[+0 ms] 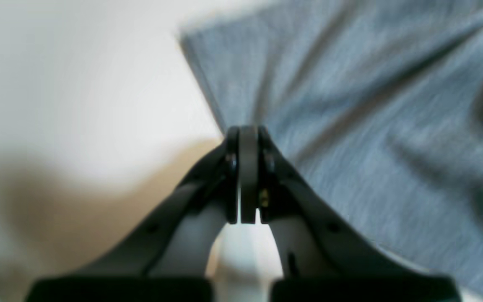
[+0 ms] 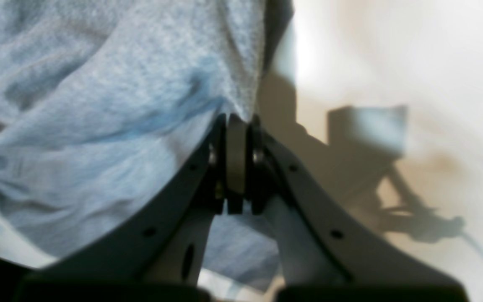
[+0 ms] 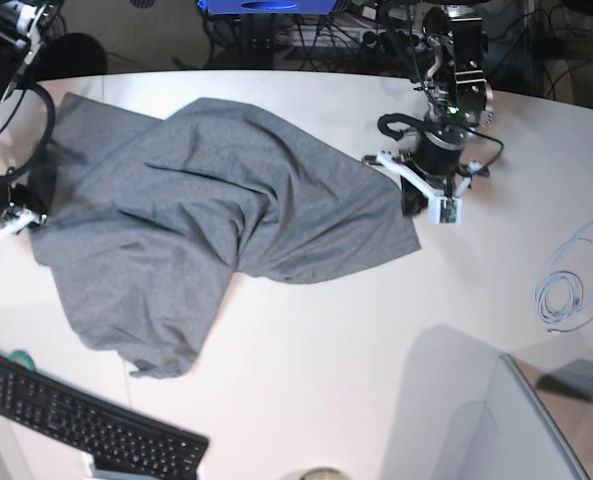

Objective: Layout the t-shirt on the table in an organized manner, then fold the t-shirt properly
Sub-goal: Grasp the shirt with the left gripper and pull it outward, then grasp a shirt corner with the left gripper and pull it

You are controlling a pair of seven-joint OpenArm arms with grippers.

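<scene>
The heather-grey t-shirt [image 3: 216,220] lies rumpled across the left half of the white table [image 3: 326,340], with a folded ridge running down its middle. My left gripper [image 1: 247,131] is shut on the t-shirt [image 1: 350,105] at its edge; creases fan out from the fingertips. In the base view this left gripper [image 3: 413,200] sits at the cloth's right edge. My right gripper [image 2: 237,118] is shut on the t-shirt [image 2: 99,105], the cloth bunched above and left of it. At the shirt's left edge in the base view is the right gripper [image 3: 21,215].
A black keyboard [image 3: 86,425] lies at the front left, close to the shirt's lower corner. A coiled pale cable [image 3: 561,295] rests at the right. A grey panel [image 3: 506,420] stands at the front right. Cables and equipment [image 3: 306,30] crowd the far edge.
</scene>
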